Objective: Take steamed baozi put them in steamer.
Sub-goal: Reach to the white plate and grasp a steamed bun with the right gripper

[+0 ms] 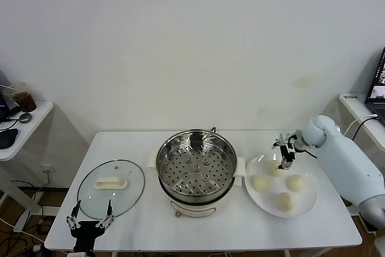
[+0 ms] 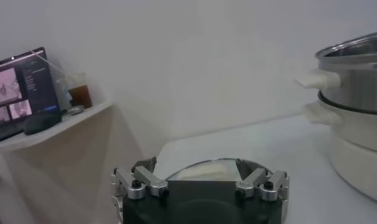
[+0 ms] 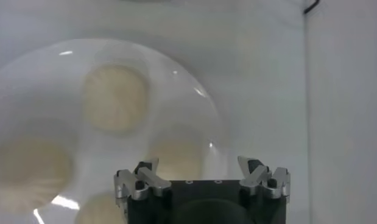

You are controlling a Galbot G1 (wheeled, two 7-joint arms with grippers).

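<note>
your right gripper [image 1: 285, 156] hangs over the far rim of the white plate [image 1: 308, 206], fingers spread wide, holding nothing. four steamed baozi [image 1: 260, 183] sit on that plate, just right of the steamer [image 1: 196, 162]; the steamer basket holds nothing. your left gripper [image 1: 91, 219] is parked at the table's near edge, left of the steamer by the glass lid [image 1: 111, 188], fingers wide apart.

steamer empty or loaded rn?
Empty. The steamer shows only its bare perforated floor; all four baozi sit on the plate, right gripper hovering above them.
</note>
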